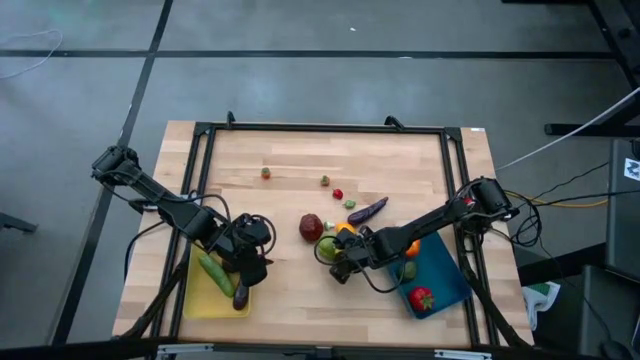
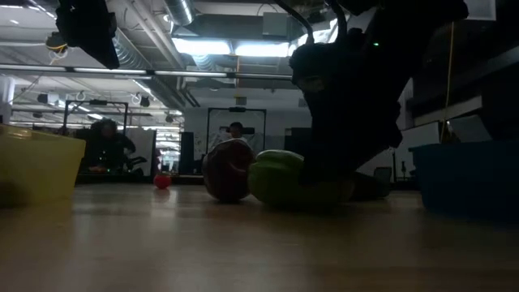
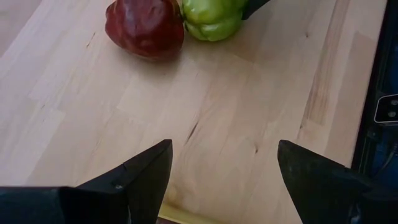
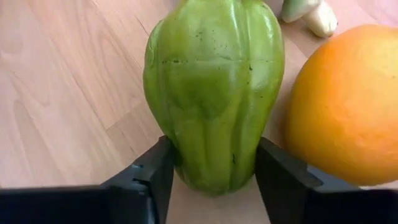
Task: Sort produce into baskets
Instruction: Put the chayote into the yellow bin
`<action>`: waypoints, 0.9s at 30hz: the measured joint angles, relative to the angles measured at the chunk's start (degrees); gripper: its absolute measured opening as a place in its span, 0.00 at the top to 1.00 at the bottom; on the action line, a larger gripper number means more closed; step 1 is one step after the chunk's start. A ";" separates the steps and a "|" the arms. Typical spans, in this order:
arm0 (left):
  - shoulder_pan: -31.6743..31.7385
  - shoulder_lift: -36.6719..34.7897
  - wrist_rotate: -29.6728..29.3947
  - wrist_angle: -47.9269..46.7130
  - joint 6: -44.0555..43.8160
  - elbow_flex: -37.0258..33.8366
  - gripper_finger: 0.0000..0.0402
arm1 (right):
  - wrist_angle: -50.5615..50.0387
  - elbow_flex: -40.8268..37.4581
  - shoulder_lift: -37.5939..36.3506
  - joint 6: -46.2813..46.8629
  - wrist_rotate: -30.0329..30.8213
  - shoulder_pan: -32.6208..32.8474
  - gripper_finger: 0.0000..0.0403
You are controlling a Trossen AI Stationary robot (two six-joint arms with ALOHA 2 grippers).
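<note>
A green pepper [image 4: 211, 93] lies on the table beside a dark red one [image 1: 311, 227] and an orange [image 4: 348, 99]. My right gripper [image 4: 214, 168] is shut on the pepper, near the table's middle [image 1: 338, 262]. My left gripper [image 3: 224, 168] is open and empty, over the right rim of the yellow basket [image 1: 200, 300]. That basket holds a cucumber [image 1: 212, 268] and an eggplant [image 1: 240, 295]. The blue basket [image 1: 445, 265] holds a red piece [image 1: 421, 298], an orange piece and a green piece. My right gripper pinches the green pepper's two sides [image 4: 186, 155] between its two fingers, at the pepper's end nearest the gripper. The fingers come low, slanting from the table's right and far side. The pepper lies on its side on the table [image 2: 280, 178].
A purple eggplant [image 1: 367, 211] lies just beyond the orange. Several small pieces [image 1: 325, 181] are scattered toward the far edge. A black frame [image 1: 320, 128] runs round the table. People show in the room behind, in the low view.
</note>
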 joint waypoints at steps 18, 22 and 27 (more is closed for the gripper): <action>0.02 0.00 -0.13 10.88 -0.43 0.00 0.29 | 0.14 2.83 -0.79 -5.38 -2.05 0.09 0.60; 0.02 0.00 -0.33 13.58 -7.32 0.00 0.29 | 0.12 6.66 -0.79 -11.15 -2.13 0.09 0.60; 0.02 0.00 -1.18 13.73 -17.70 0.00 0.29 | -0.02 11.88 -0.81 -18.83 -1.06 0.09 0.60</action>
